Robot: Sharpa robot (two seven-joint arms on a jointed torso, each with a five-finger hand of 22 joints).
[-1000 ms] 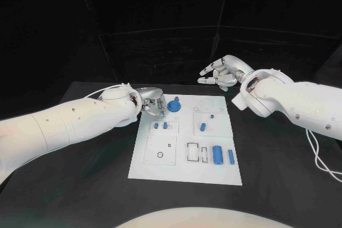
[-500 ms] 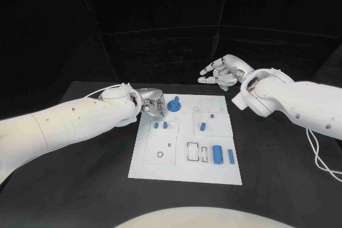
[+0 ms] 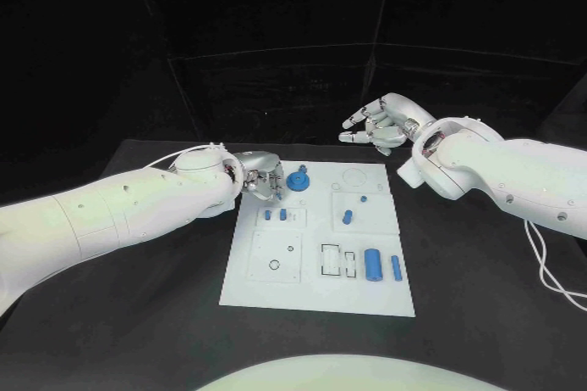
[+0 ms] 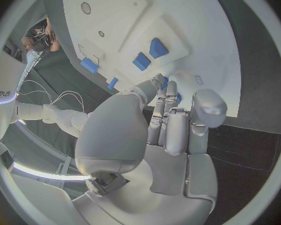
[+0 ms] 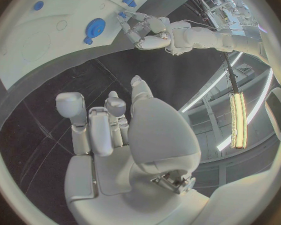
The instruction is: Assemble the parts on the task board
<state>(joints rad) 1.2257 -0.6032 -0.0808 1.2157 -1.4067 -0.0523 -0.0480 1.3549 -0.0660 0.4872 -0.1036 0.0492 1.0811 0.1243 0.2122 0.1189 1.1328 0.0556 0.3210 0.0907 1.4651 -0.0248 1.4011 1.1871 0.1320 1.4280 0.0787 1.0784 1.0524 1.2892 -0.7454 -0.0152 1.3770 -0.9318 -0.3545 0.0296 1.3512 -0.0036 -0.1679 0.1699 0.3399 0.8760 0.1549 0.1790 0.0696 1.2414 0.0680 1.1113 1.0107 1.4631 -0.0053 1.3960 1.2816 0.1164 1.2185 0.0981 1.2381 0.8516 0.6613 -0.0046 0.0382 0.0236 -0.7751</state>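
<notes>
The task board (image 3: 321, 302) lay flat in the middle of the black counter (image 3: 147, 323), its long side running away from the robot. In the head view the left hand (image 3: 260, 177) hovered low at the board's far left corner, just beside a round blue gear-like part (image 3: 299, 183), with two small blue parts (image 3: 276, 215) close below its fingers. The left wrist view added what the head camera hid: the fingers (image 4: 167, 101) were drawn together with their tips down at the board (whether they pinched a small blue piece there could not be told). The right hand (image 3: 382, 124) was raised beyond the board's far edge, well clear of it; the right wrist view showed it holding nothing, fingers apart. Two larger blue cylinders (image 3: 373, 265) lay side by side near the board's right edge
</notes>
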